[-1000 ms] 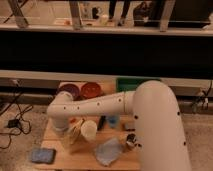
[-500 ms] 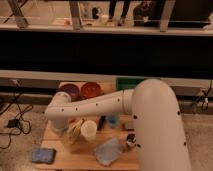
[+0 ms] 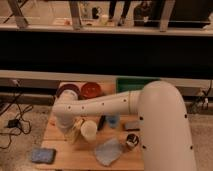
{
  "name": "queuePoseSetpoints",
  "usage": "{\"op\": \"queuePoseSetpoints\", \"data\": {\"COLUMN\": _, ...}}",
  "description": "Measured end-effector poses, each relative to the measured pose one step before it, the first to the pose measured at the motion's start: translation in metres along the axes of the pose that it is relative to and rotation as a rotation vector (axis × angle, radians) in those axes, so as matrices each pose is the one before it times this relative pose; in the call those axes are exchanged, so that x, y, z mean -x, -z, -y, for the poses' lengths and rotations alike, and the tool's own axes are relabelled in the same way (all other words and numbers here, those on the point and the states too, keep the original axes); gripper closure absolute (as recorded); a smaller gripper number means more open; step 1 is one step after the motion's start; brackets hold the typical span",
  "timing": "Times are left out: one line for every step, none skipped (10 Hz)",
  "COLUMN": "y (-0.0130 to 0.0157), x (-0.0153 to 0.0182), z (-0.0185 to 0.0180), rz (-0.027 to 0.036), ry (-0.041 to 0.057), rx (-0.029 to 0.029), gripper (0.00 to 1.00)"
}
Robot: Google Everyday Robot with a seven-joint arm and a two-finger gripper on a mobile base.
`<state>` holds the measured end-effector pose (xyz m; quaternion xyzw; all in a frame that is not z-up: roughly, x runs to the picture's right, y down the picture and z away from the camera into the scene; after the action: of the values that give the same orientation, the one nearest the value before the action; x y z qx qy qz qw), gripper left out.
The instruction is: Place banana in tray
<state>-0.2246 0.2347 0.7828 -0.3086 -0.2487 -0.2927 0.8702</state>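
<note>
While gripper [image 3: 71, 134] hovers open at table [image 3: 80, 155] left, banana orientation unclear.

My wooden table [image 3: 75, 155] stands on a speckled grey floor [image 3: 22, 145], with black cables [image 3: 12, 120] trailing at its left. Behind it runs a long dark counter front under a pale ledge [image 3: 100, 30], with glass and metal posts [image 3: 75, 12] above.
</note>
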Motion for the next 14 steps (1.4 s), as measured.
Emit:
{"op": "queuePoseSetpoints", "data": {"y": -0.00365, "x": -0.00747, "z": -0.00621, "rz": 0.00556, "ry": -0.01497, "rx": 0.00041, "gripper": 0.20}}
{"op": "queuePoseSetpoints", "data": {"y": -0.00439, "x": -0.00502, "z": -0.00605, "rz": 0.00584, "ry": -0.01023, "rx": 0.00109, "gripper": 0.20}}
{"op": "queuePoseSetpoints", "data": {"y": -0.00262, "x": -0.00428, "z": -0.00535, "rz": 0.00277, "ry": -0.00631, "rx": -0.00081, "gripper": 0.20}}
{"op": "queuePoseSetpoints", "data": {"y": -0.00322, "x": -0.00166, "z": -0.00389, "rz": 0.00361, "ry": -0.00226, "rx": -0.00212, "gripper": 0.20}}
{"op": "queuePoseSetpoints", "data": {"y": -0.00338, "x": 0.00371, "z": -0.00069, "rz": 0.00585, "ry": 0.00676, "rx": -0.00580, "gripper": 0.20}}
{"op": "queuePoseSetpoints", "data": {"y": -0.00192, "x": 0.00297, "z": -0.00014, "rz": 0.00333, "ry": 0.00643, "rx": -0.00471, "gripper": 0.20}}
{"op": "queuePoseSetpoints", "data": {"y": -0.00029, "x": 0.00459, "z": 0.00329, "rz": -0.00165, "ry": 0.02062, "rx": -0.01833, "gripper": 0.23}}
{"op": "queuePoseSetpoints", "data": {"y": 0.00103, "x": 0.00655, "z": 0.00442, "rz": -0.00014, "ry": 0.01904, "rx": -0.01224, "gripper": 0.29}}
{"op": "queuePoseSetpoints", "data": {"y": 0.00090, "x": 0.00838, "z": 0.00460, "rz": -0.00023, "ry": 0.02046, "rx": -0.00976, "gripper": 0.38}}
{"op": "queuePoseSetpoints", "data": {"y": 0.00086, "x": 0.00594, "z": 0.00455, "rz": -0.00372, "ry": 0.01801, "rx": -0.00973, "gripper": 0.48}}
{"op": "queuePoseSetpoints", "data": {"y": 0.00094, "x": 0.00341, "z": 0.00243, "rz": -0.00008, "ry": 0.00759, "rx": -0.00510, "gripper": 0.56}}
{"op": "queuePoseSetpoints", "data": {"y": 0.00017, "x": -0.00146, "z": -0.00033, "rz": -0.00170, "ry": -0.00138, "rx": -0.00088, "gripper": 0.58}}
{"op": "queuePoseSetpoints", "data": {"y": 0.00011, "x": -0.00063, "z": -0.00033, "rz": -0.00022, "ry": -0.00131, "rx": -0.00002, "gripper": 0.58}}
{"op": "queuePoseSetpoints", "data": {"y": -0.00022, "x": 0.00066, "z": 0.00019, "rz": 0.00036, "ry": 0.00120, "rx": 0.00038, "gripper": 0.58}}
